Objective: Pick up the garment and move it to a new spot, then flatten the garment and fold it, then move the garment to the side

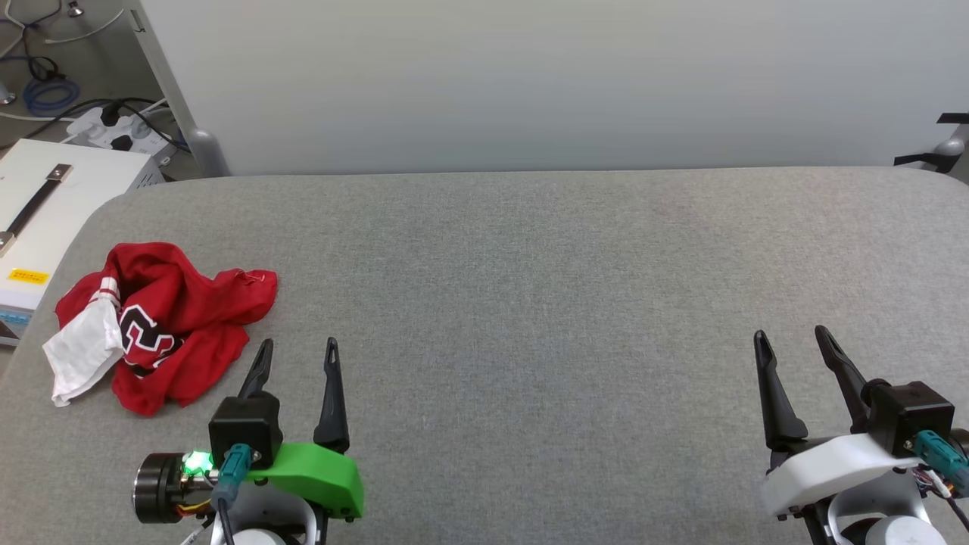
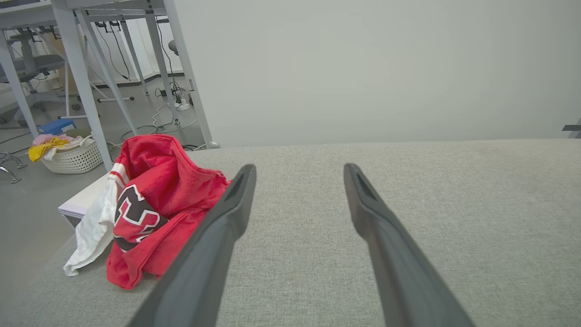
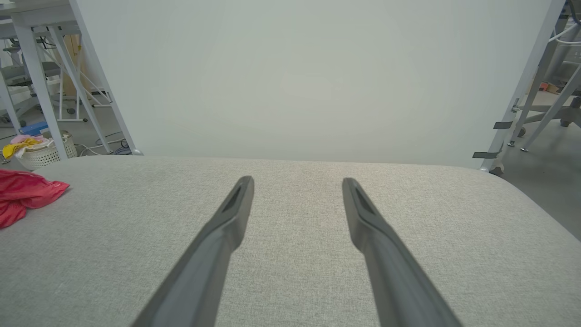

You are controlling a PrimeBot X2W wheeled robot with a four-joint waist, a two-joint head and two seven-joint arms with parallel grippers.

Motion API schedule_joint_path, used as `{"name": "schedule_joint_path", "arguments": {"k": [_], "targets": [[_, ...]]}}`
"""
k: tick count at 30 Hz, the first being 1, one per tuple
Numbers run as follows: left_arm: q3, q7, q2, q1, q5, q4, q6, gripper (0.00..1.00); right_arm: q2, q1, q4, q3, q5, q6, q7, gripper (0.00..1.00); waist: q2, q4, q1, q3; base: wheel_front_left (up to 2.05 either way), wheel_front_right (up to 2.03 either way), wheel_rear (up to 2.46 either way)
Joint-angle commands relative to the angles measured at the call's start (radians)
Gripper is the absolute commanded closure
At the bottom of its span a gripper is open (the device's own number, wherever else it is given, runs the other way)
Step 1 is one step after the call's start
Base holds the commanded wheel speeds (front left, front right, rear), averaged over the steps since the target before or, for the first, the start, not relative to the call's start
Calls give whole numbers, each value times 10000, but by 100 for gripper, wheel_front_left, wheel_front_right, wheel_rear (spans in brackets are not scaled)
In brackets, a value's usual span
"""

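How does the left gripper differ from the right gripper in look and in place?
The left gripper has a green cover; the right gripper has a white cover. The left gripper is near the crumpled garment; the right gripper is far from it. Both are open and hold nothing.

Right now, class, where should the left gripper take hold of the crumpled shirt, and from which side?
Probably the raised red ridge atop the shirt, coming from above on its right, where the open left gripper sits. The heap stands tallest there; the white sleeve lies flat near the table's edge.
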Motion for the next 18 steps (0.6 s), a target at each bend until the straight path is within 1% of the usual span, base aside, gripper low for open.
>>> {"name": "schedule_joint_path", "arguments": {"k": [1, 18], "targets": [[-46, -119, -14, 17, -66, -62, 87, 0, -1, 134, -96, -14, 118, -2, -116, 0, 0, 4, 0, -1, 0, 0, 0], [-305, -513, -20, 60, -258, -55, 322, 0, 0, 331, -271, -18, 445, -4, -505, 0, 0, 33, 0, -6, 0, 0, 0]]}}
